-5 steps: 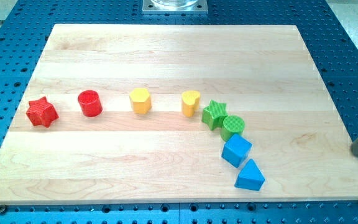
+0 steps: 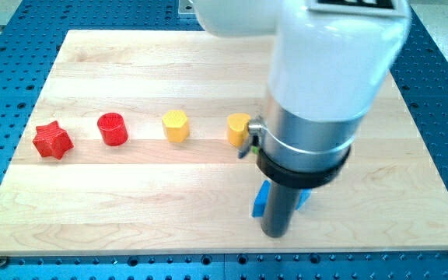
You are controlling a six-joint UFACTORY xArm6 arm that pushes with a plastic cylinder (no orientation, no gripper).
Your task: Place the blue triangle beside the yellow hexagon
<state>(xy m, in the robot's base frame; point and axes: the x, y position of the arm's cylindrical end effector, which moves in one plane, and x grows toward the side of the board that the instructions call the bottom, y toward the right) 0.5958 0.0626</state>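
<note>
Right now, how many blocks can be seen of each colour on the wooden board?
Red: 2, the red star block and the red cylinder block.
Yellow: 2, the yellow hexagon block and the yellow heart-like block, partly hidden.
Blue: 2 blue blocks, shapes unclear, beside my tip.
Green: 1 sliver at the arm's edge.
Total: 7 visible.

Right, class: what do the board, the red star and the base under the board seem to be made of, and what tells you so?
Board: pale wood, probably maple, smooth and unpainted; grain and plank seams show.
Red star: likely 3D-printed plastic, matte; fine ridged lines run across its top.
Base: seemingly blue-coated metal, with a regular grid of holes.
My tip is at the view's bottom right, against a partly hidden blue block.
</note>
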